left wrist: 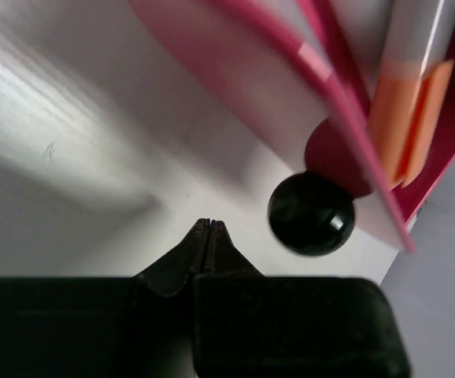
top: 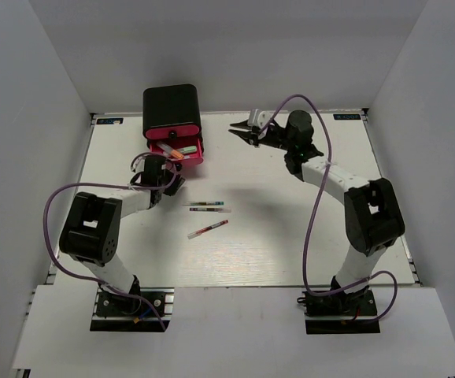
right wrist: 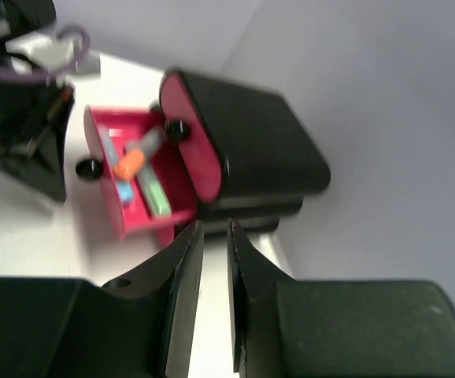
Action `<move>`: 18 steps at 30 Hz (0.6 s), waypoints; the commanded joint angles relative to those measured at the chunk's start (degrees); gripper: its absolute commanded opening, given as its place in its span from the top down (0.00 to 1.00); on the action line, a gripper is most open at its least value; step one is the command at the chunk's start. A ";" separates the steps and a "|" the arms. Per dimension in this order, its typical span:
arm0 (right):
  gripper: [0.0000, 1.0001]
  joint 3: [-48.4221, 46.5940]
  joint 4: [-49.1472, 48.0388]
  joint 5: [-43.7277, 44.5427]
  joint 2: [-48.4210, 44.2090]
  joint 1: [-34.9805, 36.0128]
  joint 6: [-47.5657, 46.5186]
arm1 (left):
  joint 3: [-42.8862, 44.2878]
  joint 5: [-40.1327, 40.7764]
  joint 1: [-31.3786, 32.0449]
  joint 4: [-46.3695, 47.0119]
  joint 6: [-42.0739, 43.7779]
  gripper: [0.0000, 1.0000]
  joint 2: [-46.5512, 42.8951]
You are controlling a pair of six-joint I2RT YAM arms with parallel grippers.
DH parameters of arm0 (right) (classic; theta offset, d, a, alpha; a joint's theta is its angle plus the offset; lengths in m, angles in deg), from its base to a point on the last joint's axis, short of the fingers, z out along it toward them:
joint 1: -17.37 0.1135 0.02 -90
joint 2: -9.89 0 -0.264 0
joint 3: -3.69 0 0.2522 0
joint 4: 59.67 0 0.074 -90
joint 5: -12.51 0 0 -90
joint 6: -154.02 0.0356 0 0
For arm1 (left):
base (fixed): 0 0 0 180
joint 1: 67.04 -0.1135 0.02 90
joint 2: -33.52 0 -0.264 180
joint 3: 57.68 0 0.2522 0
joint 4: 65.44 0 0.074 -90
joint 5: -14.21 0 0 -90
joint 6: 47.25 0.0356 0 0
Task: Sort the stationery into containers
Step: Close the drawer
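White desk (top: 306, 228) boxed in by pale grey walls (top: 38, 94). Cabinet (top: 172, 106) at 11 o'clock, one drawer (top: 197, 160) out with markers (right wrist: 130, 164) inside, three pens (top: 209, 229) mid-desk. Left end effector (left wrist: 210, 228) pinched shut and empty beside the knob (left wrist: 312, 213), right end effector (right wrist: 216, 236) only a narrow gap, empty

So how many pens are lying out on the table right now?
3. One teal-ended pen lies parallel beside a dark-ended pen; the red pen sits slightly nearer, angled. None looks hidden.
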 commanded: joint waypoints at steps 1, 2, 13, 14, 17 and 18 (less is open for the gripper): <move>0.76 3.47 1.50 1.29 -2.48 -2.54 1.71 | 3.06 2.48 -0.73 1.32 -2.75 0.92 -0.44; 0.76 4.87 1.94 1.29 -2.92 -2.90 1.71 | 3.76 2.49 -0.73 1.32 -3.27 0.92 -0.43; 0.76 9.10 9.59 0.32 -7.05 -8.61 -0.66 | 7.10 4.33 -3.01 3.51 -6.97 0.91 1.77; 0.74 9.36 10.20 0.06 -7.23 -9.23 -0.66 | 7.10 4.33 -3.54 3.51 -7.49 0.91 2.29; 0.64 8.93 13.28 -0.21 -7.67 -9.93 -1.45 | 7.63 4.33 -4.06 4.83 -8.72 0.91 3.43; 0.61 8.32 14.24 0.05 -7.75 -10.11 -1.89 | 8.15 4.33 -4.07 4.83 -8.73 0.89 4.04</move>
